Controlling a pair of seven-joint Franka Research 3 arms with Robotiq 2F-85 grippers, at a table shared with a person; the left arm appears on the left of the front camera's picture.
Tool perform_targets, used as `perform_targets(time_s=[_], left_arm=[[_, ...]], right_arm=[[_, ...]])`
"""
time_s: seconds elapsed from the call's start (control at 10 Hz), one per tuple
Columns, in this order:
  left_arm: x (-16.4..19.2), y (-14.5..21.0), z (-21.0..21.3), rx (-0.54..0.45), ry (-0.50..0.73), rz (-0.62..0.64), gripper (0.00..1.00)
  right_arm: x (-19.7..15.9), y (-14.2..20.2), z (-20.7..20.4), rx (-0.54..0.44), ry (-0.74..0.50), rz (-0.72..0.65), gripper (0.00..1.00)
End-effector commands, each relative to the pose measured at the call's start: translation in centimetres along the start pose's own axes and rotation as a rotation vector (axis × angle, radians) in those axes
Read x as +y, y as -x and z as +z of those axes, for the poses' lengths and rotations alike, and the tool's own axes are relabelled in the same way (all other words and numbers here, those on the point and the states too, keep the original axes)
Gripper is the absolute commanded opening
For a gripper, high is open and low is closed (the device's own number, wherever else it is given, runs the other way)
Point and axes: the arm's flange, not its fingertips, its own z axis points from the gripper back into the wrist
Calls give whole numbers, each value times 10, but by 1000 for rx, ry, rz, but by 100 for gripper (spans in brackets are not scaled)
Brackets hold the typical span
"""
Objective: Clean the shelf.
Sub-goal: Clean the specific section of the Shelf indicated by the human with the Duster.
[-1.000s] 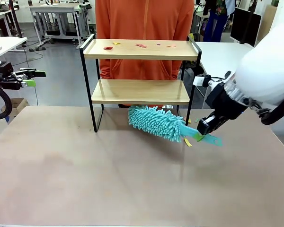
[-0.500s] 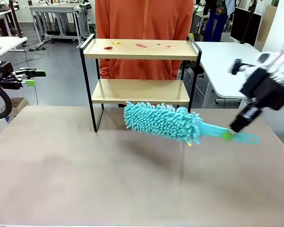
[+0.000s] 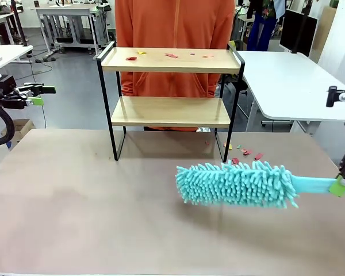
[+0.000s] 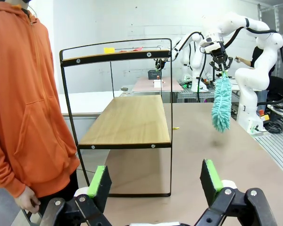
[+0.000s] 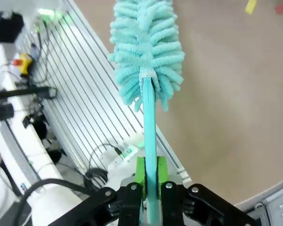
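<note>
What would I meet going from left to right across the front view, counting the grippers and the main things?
Left gripper → shelf → teal duster → right gripper, clamped on the duster's handle at the picture's right edge.

front view's edge cuts off duster handle (image 3: 313,184) and right end effector (image 3: 340,186).

A person (image 3: 175,34) in an orange hoodie stands at the far side of the brown table (image 3: 103,218). To the right of the person is a white table (image 3: 287,80), and behind it a black monitor (image 3: 298,31). On the grey floor at the left lies a cardboard box (image 3: 20,129). Far back stand metal workbenches (image 3: 69,23)
</note>
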Motion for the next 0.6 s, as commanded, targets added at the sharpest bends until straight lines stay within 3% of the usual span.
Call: perform_targets(time_s=[0.0, 0.1, 0.5], left_arm=[[-1, -2, -1, 3, -2, -15, 100], [-1, -2, -1, 3, -2, -15, 100], [-1, -2, -1, 3, -2, -15, 100]], right_arm=[[-6, 6, 13, -6, -5, 85, 13], [0, 0, 0, 0, 0, 0, 13], [0, 0, 0, 0, 0, 0, 13]])
